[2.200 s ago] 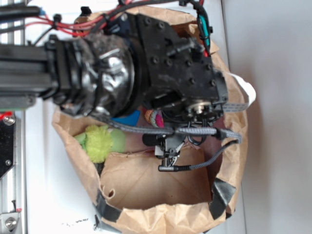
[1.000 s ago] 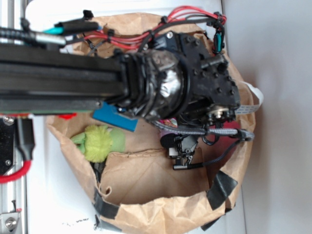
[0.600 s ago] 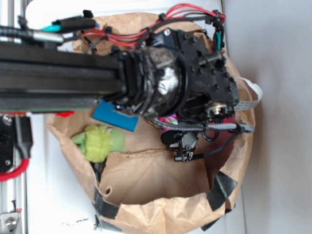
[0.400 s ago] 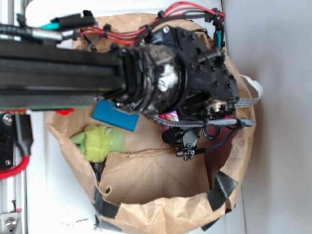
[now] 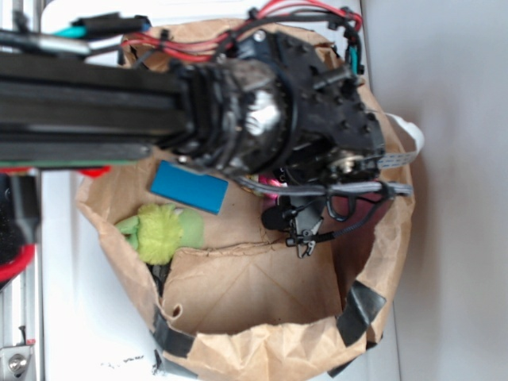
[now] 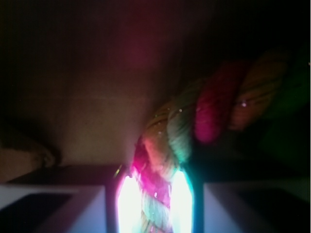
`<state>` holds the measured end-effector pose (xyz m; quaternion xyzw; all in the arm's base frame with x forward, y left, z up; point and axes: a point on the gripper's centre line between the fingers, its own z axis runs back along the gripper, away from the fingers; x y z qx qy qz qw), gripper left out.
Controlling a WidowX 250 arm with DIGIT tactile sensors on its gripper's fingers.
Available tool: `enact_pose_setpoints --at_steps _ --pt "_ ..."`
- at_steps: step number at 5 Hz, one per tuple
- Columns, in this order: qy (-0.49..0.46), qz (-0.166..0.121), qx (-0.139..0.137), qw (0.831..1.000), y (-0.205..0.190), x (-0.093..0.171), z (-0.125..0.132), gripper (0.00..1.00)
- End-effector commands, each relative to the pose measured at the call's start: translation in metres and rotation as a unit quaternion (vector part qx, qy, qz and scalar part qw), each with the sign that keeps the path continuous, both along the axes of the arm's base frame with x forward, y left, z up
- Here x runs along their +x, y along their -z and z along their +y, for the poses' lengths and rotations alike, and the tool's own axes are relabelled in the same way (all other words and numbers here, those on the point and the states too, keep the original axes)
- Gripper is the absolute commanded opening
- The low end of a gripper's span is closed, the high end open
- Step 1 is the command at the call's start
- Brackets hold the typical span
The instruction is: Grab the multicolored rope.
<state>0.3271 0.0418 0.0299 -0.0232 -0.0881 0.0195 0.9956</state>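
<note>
From the exterior view I see my black metal arm reaching into a wide, crumpled brown paper bag (image 5: 262,349) whose rim is patched with strips of dark tape. The bag sits on a pale desk (image 5: 452,238). Inside it, on the creased paper floor, lie a fuzzy lime-green plush toy (image 5: 163,230) near the left wall and a flat, smooth blue rectangular block (image 5: 189,187) just above the plush. A sliver of bright pink (image 5: 272,182) peeks out beneath the arm's wrist; I cannot tell what it belongs to. Grey braided cables and red wires loop around the arm.

In the wrist view, which is dim and blurred, the multicolored rope (image 6: 194,121) fills the middle: thick, twisted strands of red, orange-yellow and pale green, soft and cottony, curving from upper right down to bottom centre. There it passes between the two pale, blocky fingers (image 6: 53,208) of the end effector (image 6: 154,206), which stand close on either side of the strands. I cannot tell whether they are actually pressing it. Brown paper lies behind the rope.
</note>
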Motion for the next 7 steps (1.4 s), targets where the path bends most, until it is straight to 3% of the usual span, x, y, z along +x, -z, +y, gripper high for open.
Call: enact_pose_setpoints --at_steps 1,2,4,7 --pt "-0.001 -0.072 0.005 0.997 -0.112 -0.033 -0.02 0.0" --pt "0.002 -0.077 -0.001 0.997 -0.148 -0.042 -0.027 0.0" --pt "-0.013 -0.052 0.005 0.999 -0.192 -0.049 -0.03 0.0" --pt "-0.029 -0.044 0.034 0.998 -0.2 -0.038 -0.02 0.0"
